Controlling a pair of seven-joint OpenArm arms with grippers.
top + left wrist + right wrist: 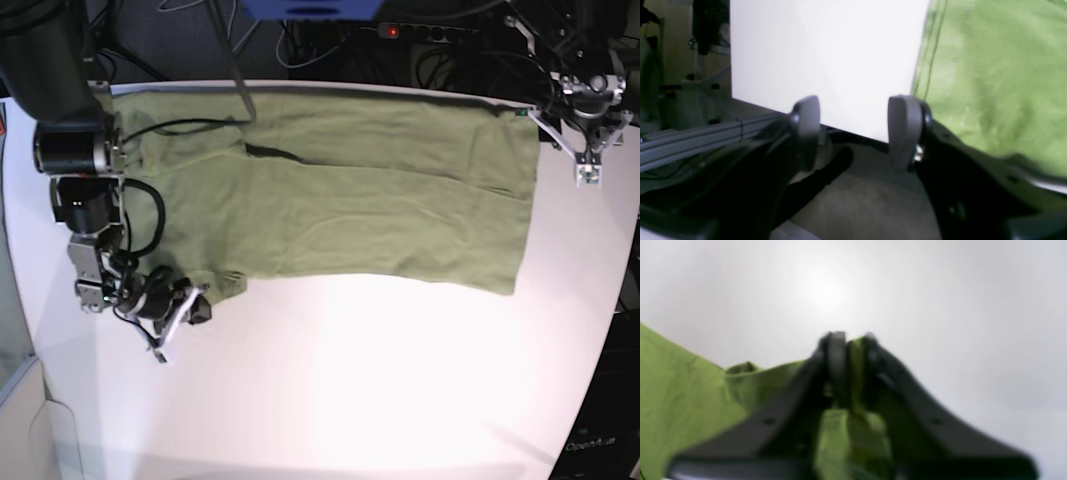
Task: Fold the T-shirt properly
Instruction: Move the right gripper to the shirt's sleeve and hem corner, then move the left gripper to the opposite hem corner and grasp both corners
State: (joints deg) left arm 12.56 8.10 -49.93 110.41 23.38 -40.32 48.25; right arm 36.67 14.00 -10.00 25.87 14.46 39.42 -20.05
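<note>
a: nearest the lens in the right wrist view are the black jaws of the right gripper (850,340), drawn together with a fold of olive-green cloth pinched between them.

b: so it grips the t-shirt (340,190)?

a: yes, at the shirt's lower corner near the base view's left side, where the right gripper (190,305) sits just beside the cloth's edge.

b: and the shirt itself?

a: spread flat across the far half of the white table (380,400), lying sideways, one long edge along the table's far rim.

b: the other arm?

a: the left gripper (853,130) has its grey pads (905,130) spread apart with nothing between them, at the table's corner just beside the shirt's hem (1000,76).
</note>
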